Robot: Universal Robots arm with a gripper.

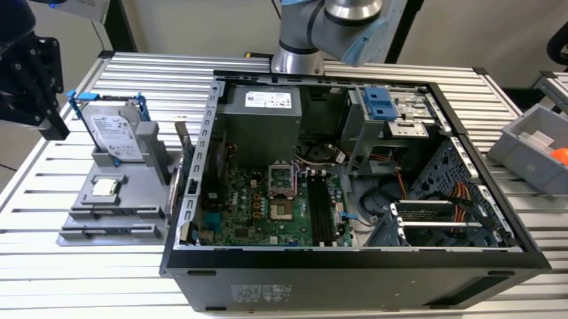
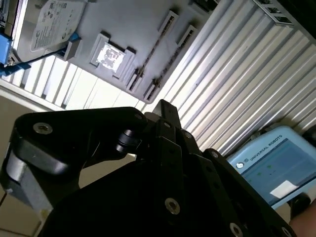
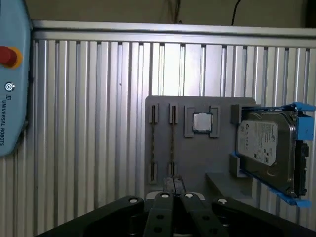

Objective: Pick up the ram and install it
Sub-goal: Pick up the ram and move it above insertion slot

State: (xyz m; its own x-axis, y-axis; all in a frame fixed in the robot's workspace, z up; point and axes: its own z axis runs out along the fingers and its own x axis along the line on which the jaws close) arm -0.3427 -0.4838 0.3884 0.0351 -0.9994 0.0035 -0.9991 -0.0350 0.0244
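Observation:
Two thin dark strips, the ram (image 3: 153,143) seen edge-on, stand in the slot holders of a grey fixture (image 3: 222,182) on the slatted table, and appear again in the second wrist view (image 2: 157,43). In the exterior view the fixture (image 1: 133,203) lies left of the open computer case. My black gripper (image 1: 49,126) hangs above the table at the exterior view's far left, beside the fixture and apart from it. In both wrist views its fingers meet at the tips (image 3: 173,183) (image 2: 163,104), shut on nothing, a short way off the ram slots' end.
A silver hard drive in a blue bracket (image 1: 116,133) and a small square chip (image 1: 105,187) share the fixture. The case (image 1: 355,272) holds the motherboard (image 1: 257,206) with black memory slots (image 1: 321,209). A teach pendant (image 3: 12,79) lies on the table. A grey bin (image 1: 533,146) stands at the right.

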